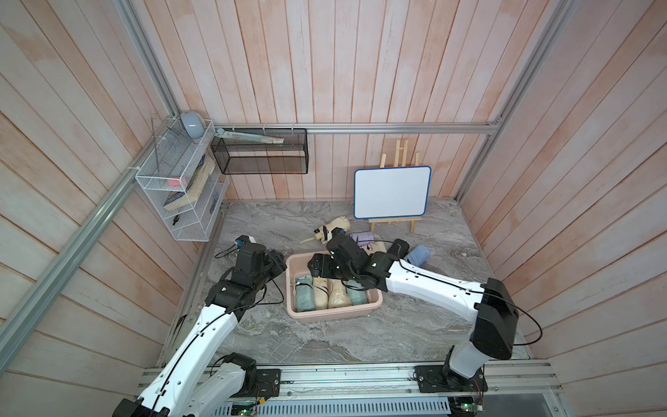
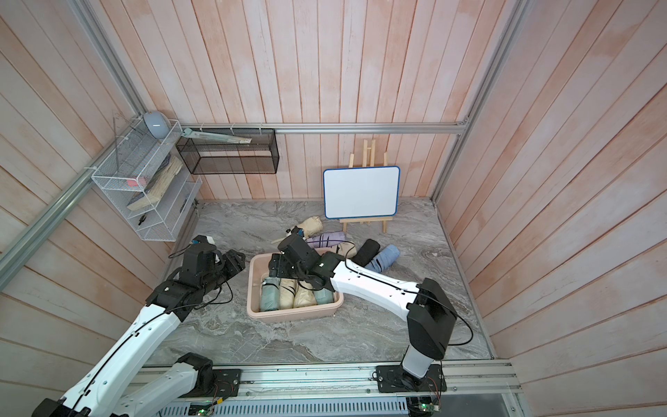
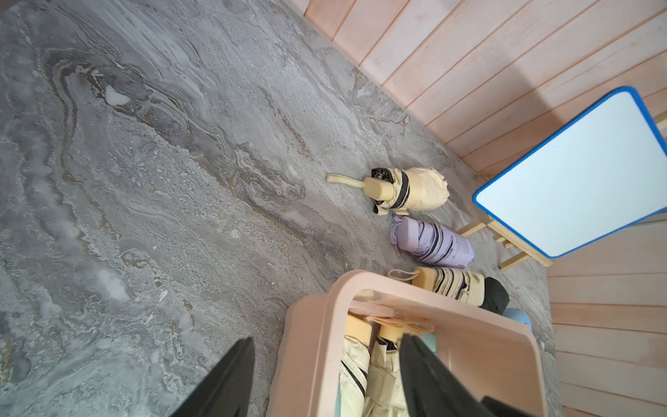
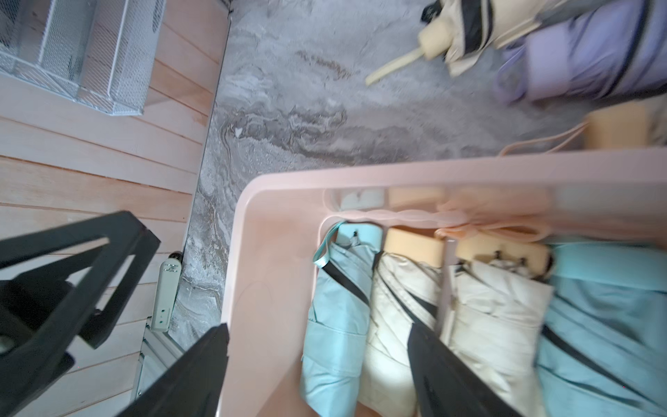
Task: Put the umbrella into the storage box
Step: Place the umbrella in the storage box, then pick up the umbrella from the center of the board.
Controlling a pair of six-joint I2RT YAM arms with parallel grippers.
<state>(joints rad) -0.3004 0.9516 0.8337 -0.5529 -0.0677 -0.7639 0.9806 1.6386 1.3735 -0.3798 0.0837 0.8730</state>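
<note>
This is a robotics lab test cell dressed as a home corner. Bare aluminium framing (image 1: 361,128) holds pink plank walls (image 1: 325,54) around a marble-patterned table (image 1: 325,339). At 6 o'clock a left arm (image 1: 202,335) and a right arm (image 1: 433,289) are bolted to a metal rail (image 1: 343,375). The props are domestic: a white wire shelf rack (image 1: 169,187) at 9 o'clock, a black mesh basket (image 1: 263,155) at 11, a whiteboard (image 1: 391,193) on a wooden easel (image 1: 397,151) at 1, and a storage box (image 1: 325,316) of folded umbrellas (image 1: 305,296) at the centre.

top views: high, facing back wall (image 1: 361,72) | wrist views: close, sharing storage box (image 3: 306,353)
</note>
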